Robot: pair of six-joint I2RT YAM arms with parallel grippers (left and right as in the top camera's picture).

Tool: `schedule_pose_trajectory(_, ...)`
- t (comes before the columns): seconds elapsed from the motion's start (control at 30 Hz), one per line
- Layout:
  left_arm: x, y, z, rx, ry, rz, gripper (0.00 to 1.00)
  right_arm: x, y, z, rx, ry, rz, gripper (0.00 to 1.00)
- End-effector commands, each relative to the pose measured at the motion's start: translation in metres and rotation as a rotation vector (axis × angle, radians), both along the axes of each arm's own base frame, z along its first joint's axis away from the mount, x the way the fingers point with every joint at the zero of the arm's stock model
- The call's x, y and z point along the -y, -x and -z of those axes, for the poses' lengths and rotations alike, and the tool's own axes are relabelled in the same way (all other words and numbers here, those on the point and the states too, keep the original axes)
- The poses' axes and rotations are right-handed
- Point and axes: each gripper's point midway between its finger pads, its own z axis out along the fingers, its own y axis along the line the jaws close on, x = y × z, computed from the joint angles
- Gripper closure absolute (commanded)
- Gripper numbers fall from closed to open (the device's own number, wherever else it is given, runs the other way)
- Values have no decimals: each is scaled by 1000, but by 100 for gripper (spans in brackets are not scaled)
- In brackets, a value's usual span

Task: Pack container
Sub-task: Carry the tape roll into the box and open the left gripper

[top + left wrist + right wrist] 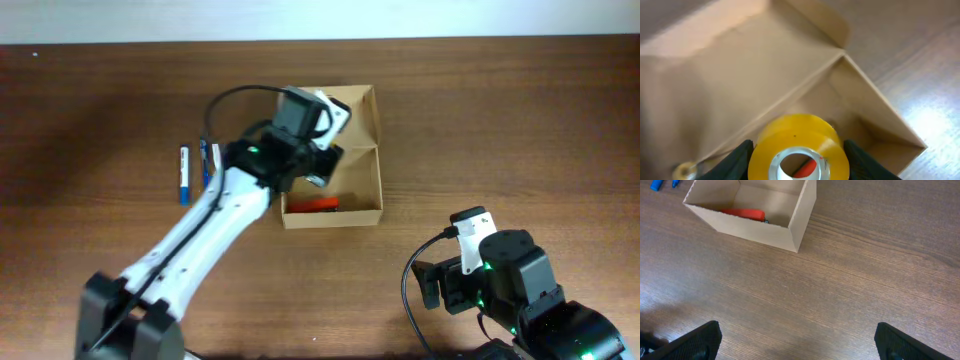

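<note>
The left arm (200, 235) stretches diagonally forward, left gripper (797, 161) angled down, fingers (740, 157) clamped on a yellow tape roll (795, 135). The right arm (520, 285) sits folded back, right gripper (800, 342) spread wide.

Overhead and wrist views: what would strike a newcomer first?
The yellow tape roll, gripped in the left hand above the open cardboard box, stands out first. Inside the box lies a red object; blue pens lie on the table beside it, and the right hand is open.
</note>
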Motion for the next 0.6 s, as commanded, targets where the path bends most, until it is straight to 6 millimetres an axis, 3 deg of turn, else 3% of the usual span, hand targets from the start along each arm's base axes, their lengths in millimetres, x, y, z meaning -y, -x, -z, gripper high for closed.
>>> schedule_pose_trajectory(0.0, 26, 8, 15, -30, 3, 80, 58, -2, 1, 1, -1, -1, -13, 1)
schedule_pose_trajectory(0.27, 52, 17, 52, -77, -29, 135, 58, -2, 1, 1, -1, -1, -13, 1)
schedule_pose_trajectory(0.57, 56, 13, 65, -79, -44, 133, 58, -2, 1, 1, -1, -1, -13, 1)
